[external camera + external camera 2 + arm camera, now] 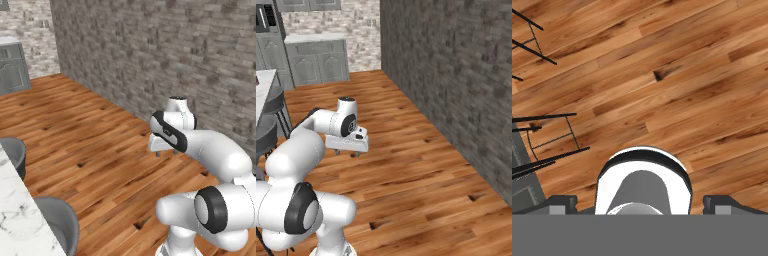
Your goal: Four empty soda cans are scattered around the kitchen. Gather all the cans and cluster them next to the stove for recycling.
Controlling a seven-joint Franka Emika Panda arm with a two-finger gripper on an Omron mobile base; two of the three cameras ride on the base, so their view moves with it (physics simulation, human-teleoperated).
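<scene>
Even, bright rendered light on the wooden floor (90,145), soft low-resolution blur throughout (shadows barely visible), no glare.

Wooden floor (90,135) beside brick wall (165,50); 2 grey stools (60,220) at marble counter (15,215); grey cabinets (316,60)

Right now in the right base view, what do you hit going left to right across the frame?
Dark round bar stool seats at the white marble counter edge → white robot arm with its open pincer over the wooden plank floor → grey brick wall.
</scene>
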